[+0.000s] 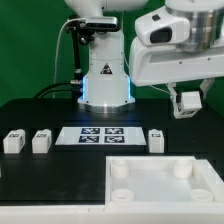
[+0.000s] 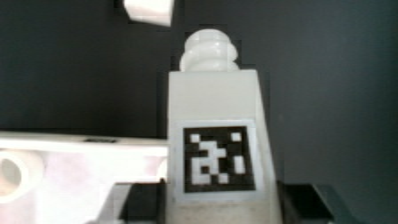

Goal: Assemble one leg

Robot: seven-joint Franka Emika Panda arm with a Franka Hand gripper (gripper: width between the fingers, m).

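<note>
Wrist view: gripper (image 2: 224,202) clamped on leg (image 2: 217,100), fingers (image 2: 150,203) either side of its lower end; b/w square tag (image 2: 217,158) faces cam, just above fingertips. White panel (image 2: 71,160) below gripper, apart from leg.

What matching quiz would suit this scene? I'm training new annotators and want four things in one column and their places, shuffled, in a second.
Things:
1. held leg
2. marker board
3. panel
4. lone leg

Places:
A. flat on the table, mid-scene in the exterior view
B. clamped in the gripper, above the table
C. nearest the camera, at the exterior view's right
D. lying just off the marker board's end, at the exterior view's right

Pairs: 1-B, 2-A, 3-C, 4-D
</note>
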